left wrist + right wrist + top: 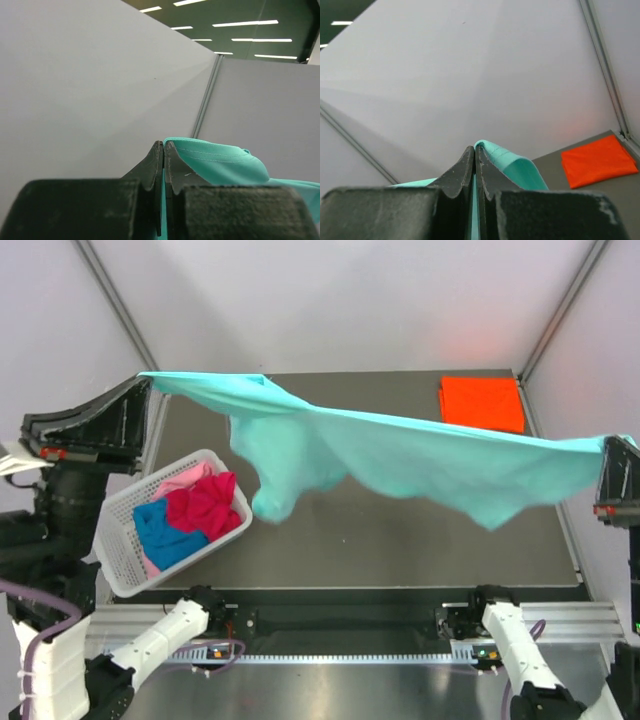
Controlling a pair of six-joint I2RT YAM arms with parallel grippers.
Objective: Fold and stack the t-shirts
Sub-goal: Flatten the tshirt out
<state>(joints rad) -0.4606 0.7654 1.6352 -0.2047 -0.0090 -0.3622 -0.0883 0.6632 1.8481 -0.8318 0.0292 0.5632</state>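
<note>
Clearly the job is at an early stage. At eight o'clock on the desk [400, 550], the white basket [120, 540] holds a magenta-red t-shirt [208, 505], a blue t-shirt [165, 535] and a pink t-shirt [185, 480], all crumpled. Over the centre, the teal t-shirt [400, 455] hangs stretched in the air from ten o'clock to three o'clock, unfolded. Far back at one o'clock, the orange t-shirt [482, 402] lies folded. The left claw [163, 145] and the right claw [474, 149] are both clenched on teal cloth.
</note>
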